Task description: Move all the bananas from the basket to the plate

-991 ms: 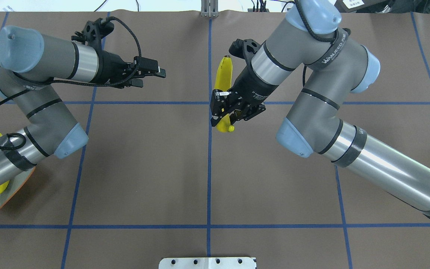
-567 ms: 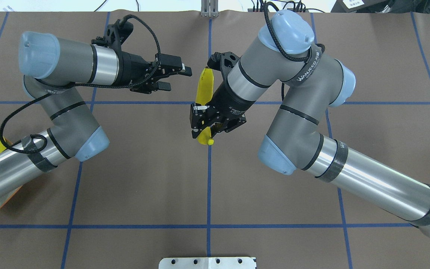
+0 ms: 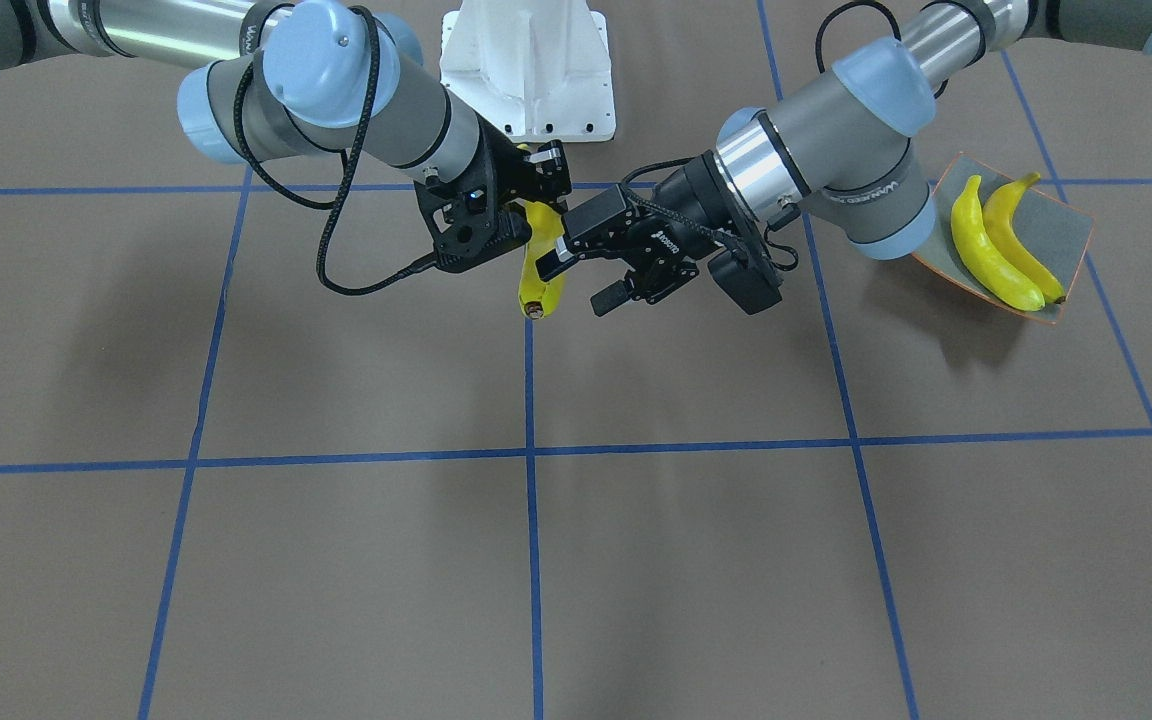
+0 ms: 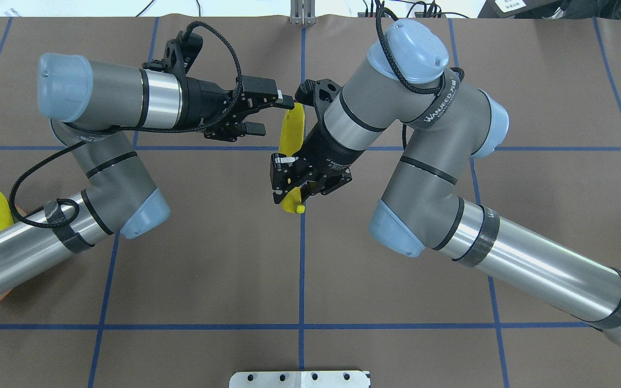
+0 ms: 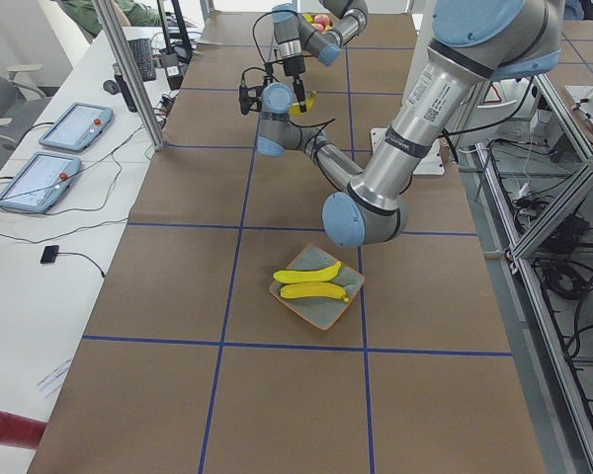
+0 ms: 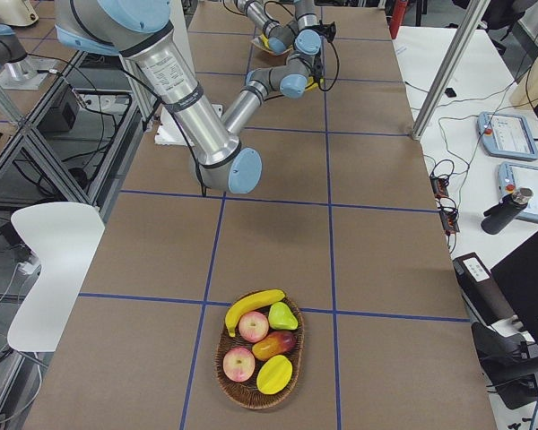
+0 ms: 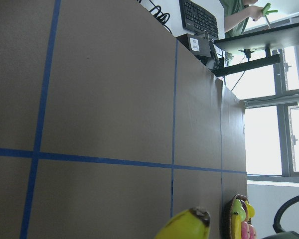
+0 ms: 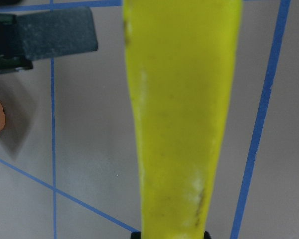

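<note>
Your right gripper [image 4: 292,186] clamps the banana [image 4: 292,129] mid-table. The left gripper [image 4: 273,115], jaws wide, sits beside its 12 o'clock end. If you release early, the banana drops, missing the plate [image 3: 1071,238] at 9 o'clock overhead.

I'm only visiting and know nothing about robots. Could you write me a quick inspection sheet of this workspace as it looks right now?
Surface: brown table cover marked with a blue tape grid.
Job's things: two plate bananas lie on the plate; one held banana is mid-table; one basket banana is in the basket.
Clutter: apples and other fruit share the basket.
Grippers: right gripper shut on the held banana; left gripper open beside its far end.
Cables: black cables loop over each wrist.
Surroundings: tablets on a side bench; white chair.
</note>
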`<action>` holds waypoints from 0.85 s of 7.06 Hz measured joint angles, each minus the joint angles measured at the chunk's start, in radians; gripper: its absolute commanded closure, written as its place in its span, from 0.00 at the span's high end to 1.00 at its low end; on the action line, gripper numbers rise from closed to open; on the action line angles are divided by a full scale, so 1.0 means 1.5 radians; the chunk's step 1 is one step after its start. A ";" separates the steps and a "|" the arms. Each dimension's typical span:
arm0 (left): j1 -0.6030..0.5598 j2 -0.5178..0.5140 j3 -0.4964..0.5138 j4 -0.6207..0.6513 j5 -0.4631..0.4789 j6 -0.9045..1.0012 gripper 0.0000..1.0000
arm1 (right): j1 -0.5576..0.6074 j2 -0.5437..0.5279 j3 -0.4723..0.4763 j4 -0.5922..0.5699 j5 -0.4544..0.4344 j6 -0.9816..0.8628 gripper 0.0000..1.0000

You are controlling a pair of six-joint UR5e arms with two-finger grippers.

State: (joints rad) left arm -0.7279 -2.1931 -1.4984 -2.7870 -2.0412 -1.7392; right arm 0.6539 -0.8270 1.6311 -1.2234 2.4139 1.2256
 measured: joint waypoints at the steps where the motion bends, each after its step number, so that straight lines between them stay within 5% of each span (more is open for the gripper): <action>1: 0.008 0.000 0.003 -0.001 0.006 -0.001 1.00 | 0.000 0.000 0.003 0.001 0.001 0.002 0.00; 5: 0.052 -0.001 0.001 -0.001 0.025 -0.001 0.93 | 0.001 -0.001 0.007 0.002 0.001 0.003 0.00; 6: 0.065 -0.001 0.001 -0.001 0.037 -0.001 0.62 | 0.001 -0.002 0.007 0.002 0.001 0.003 0.00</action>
State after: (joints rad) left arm -0.6302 -2.1948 -1.4971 -2.7888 -1.9862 -1.7411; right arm 0.6550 -0.8294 1.6413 -1.2207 2.4159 1.2303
